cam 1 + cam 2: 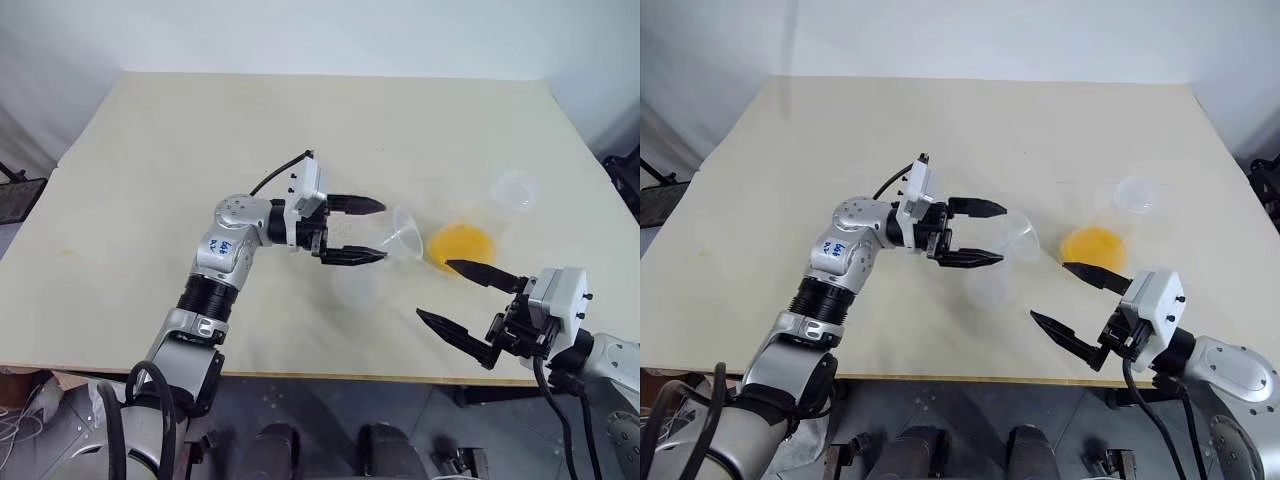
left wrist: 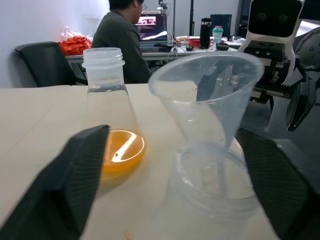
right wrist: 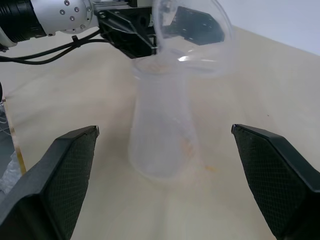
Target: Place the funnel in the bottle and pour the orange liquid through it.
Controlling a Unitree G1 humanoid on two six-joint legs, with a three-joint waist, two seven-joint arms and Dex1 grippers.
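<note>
Funnel [image 2: 205, 95], a clear cone, sits tilted in the frosted bottle [image 3: 162, 125]; left claw [image 1: 355, 231] and right claw [image 1: 458, 295] both spread.

Head stereo pair looks down over table [image 1: 150, 180] — both wrist cams sit low, close, facing opposite ways, sharing funnel [image 2: 205, 95] in bottle [image 3: 162, 135].
</note>
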